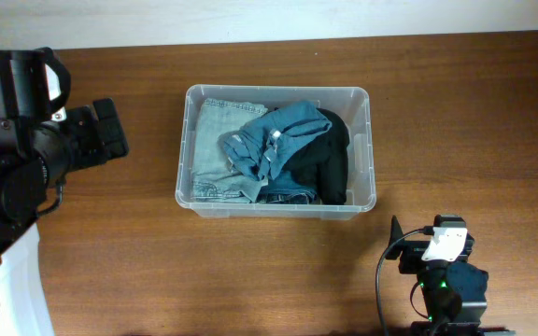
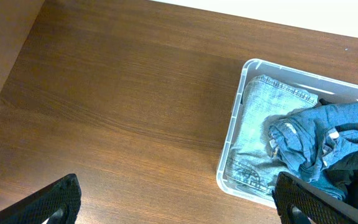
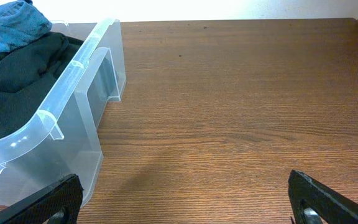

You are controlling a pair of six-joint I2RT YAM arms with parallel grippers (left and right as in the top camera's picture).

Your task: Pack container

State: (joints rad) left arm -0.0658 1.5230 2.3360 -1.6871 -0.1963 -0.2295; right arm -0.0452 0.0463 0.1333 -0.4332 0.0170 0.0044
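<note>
The clear plastic container (image 1: 370, 140) stands on the wooden table at the middle back. It holds light blue jeans (image 1: 211, 140), a crumpled blue garment (image 1: 283, 135) and a black garment (image 1: 330, 159). It also shows at the right of the left wrist view (image 2: 232, 149) and at the left of the right wrist view (image 3: 73, 74). My left gripper (image 2: 179, 202) is open and empty over bare table left of the container. My right gripper (image 3: 185, 199) is open and empty over bare table to the right of the container.
The left arm (image 1: 35, 140) sits at the left edge, the right arm (image 1: 442, 271) at the front right. The wooden table (image 1: 250, 271) stretches round the container. A light wall runs along the table's back edge.
</note>
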